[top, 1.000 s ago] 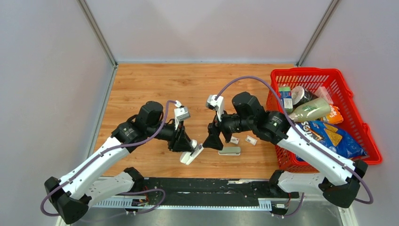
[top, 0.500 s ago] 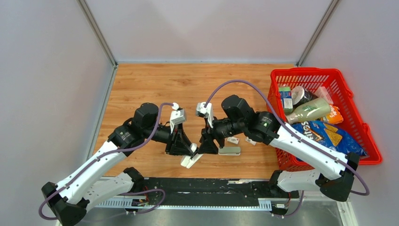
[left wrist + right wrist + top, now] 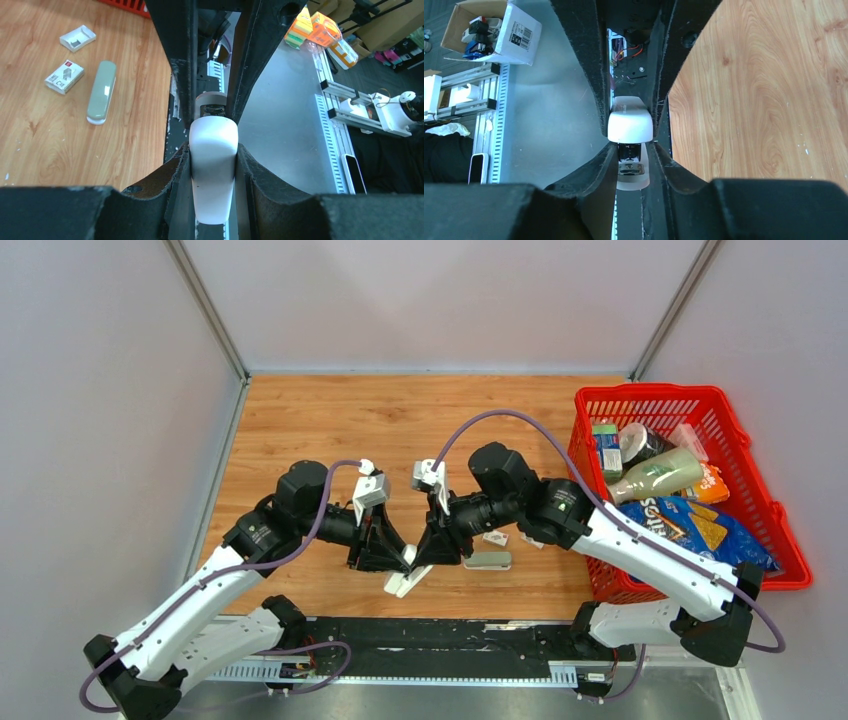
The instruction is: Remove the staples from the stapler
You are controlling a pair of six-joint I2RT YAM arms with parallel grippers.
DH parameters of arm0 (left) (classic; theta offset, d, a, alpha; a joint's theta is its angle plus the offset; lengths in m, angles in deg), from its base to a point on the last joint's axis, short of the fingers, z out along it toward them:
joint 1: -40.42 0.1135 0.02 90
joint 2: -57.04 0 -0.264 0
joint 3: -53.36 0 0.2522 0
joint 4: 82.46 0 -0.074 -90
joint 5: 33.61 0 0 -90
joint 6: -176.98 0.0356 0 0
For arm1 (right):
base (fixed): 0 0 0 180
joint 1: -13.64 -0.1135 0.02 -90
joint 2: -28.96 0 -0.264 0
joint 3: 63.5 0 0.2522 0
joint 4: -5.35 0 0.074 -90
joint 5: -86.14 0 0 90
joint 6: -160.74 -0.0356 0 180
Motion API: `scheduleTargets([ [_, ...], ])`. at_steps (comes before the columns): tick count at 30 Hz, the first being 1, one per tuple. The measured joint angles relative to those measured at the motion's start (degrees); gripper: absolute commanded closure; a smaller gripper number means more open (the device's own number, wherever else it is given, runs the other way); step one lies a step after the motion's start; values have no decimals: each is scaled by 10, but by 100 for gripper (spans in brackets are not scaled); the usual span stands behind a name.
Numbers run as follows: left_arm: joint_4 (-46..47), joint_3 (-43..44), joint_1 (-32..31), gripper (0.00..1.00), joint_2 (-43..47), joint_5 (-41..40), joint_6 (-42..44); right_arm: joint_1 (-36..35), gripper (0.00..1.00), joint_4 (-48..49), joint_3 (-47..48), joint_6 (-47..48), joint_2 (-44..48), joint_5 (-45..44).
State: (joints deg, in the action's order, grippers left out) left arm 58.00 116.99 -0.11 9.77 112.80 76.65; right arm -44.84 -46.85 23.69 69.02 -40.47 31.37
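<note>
A white stapler (image 3: 408, 577) hangs tilted well above the table's near edge, between my two grippers. My left gripper (image 3: 398, 558) is shut on its rounded rear end (image 3: 214, 170), and both pads press the white body. My right gripper (image 3: 427, 554) comes in from the right, its fingers against the two sides of the stapler's white top (image 3: 630, 125). Below that top, the metal anvil plate (image 3: 630, 169) and the base show. The staples are hidden from every view.
A grey-green pill-shaped bar (image 3: 487, 561) lies on the wood right of the stapler, with two small white packets (image 3: 495, 538) (image 3: 533, 538) behind it. A red basket (image 3: 650, 390) full of groceries stands at the right edge. The black base rail runs under the stapler.
My right arm has swung left to the stapler and its jaws have narrowed around the white top. My left arm has shifted slightly left, still holding the stapler.
</note>
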Motion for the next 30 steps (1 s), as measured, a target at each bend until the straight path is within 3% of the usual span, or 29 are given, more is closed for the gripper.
scheduleTargets([
  [11, 6, -6, -1, 100, 16, -14, -10, -9, 100, 24, -16, -6, 7, 12],
  [20, 38, -14, -7, 100, 51, -43, -35, -13, 100, 84, -58, -12, 48, 6],
  [30, 84, -16, -5, 100, 112, -77, -76, -15, 100, 79, -124, -32, 104, 24],
])
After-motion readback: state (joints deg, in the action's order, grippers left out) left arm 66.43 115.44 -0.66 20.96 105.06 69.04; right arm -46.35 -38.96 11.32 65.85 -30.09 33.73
